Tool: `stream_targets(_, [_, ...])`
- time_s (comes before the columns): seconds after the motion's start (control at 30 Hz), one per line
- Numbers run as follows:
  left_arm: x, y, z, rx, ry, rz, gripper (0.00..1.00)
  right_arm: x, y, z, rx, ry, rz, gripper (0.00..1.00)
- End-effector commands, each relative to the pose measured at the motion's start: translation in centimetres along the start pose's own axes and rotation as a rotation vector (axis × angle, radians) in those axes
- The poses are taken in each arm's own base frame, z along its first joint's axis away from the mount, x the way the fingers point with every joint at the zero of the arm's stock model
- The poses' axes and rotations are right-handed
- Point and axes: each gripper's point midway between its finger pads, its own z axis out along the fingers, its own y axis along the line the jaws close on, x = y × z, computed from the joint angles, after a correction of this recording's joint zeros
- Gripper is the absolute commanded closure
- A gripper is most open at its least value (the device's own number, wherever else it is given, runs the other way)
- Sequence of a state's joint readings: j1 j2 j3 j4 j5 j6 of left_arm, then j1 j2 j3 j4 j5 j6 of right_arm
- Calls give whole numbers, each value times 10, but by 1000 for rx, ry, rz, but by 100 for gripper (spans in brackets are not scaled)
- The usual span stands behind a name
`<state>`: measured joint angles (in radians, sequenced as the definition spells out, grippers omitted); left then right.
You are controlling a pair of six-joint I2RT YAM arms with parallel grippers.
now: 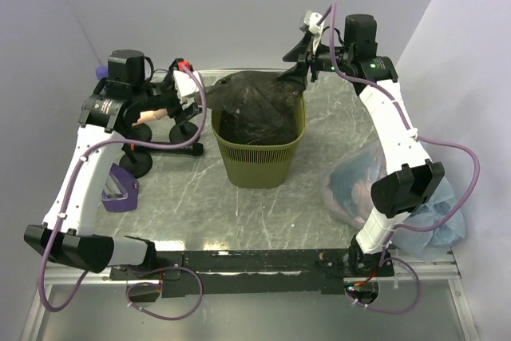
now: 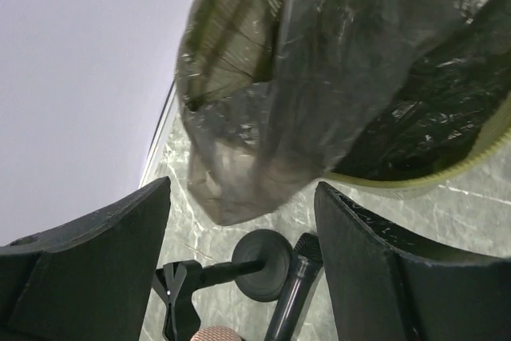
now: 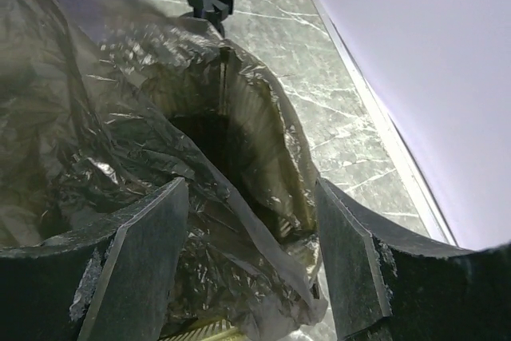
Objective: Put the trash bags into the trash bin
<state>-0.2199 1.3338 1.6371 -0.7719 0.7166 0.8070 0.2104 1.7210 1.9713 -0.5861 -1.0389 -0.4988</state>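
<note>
From above, the trash bag [image 1: 255,101] billows out of the trash bin [image 1: 259,161], mostly inside, one flap draped over the left rim (crinkly stuff). At my left wrist, my left gripper [image 2: 242,191] stands spread wide, holding nothing, the bag just beyond. At my right wrist, my right gripper [image 3: 249,188] gapes too, plastic lying loose between its fingers.

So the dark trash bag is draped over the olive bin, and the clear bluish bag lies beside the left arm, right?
Not quite: the clear bluish bag lies beside the right arm, as the top view shows. The rest holds.
</note>
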Motion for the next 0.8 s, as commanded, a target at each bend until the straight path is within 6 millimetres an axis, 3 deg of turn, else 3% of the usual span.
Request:
stream_targets(0.0, [-12,-9,-9,-3,-27,88,23,-25,14,-1,-44,-41,-106,29])
stream_targets(0.23, [-21,-14,2,15,-56,110,23,-13,17,18,-83,-21,-91,31])
stream_targets(0.33, [-24,-12,12,12,-70,130,29,-13,21,21,-115,-26,-73,34])
stream_targets(0.43, [-24,-12,20,23,-78,126,38,-17,30,19,-149,-42,-60,41])
stream_targets(0.53, [-27,-11,21,28,-81,124,49,-22,43,15,-203,-60,-49,41])
stream_targets(0.67, [-28,-10,20,17,-74,131,62,-22,51,12,-213,-66,-32,34])
stream_targets(0.77, [-27,-9,16,-1,-60,145,79,-21,53,12,-217,-61,-31,29])
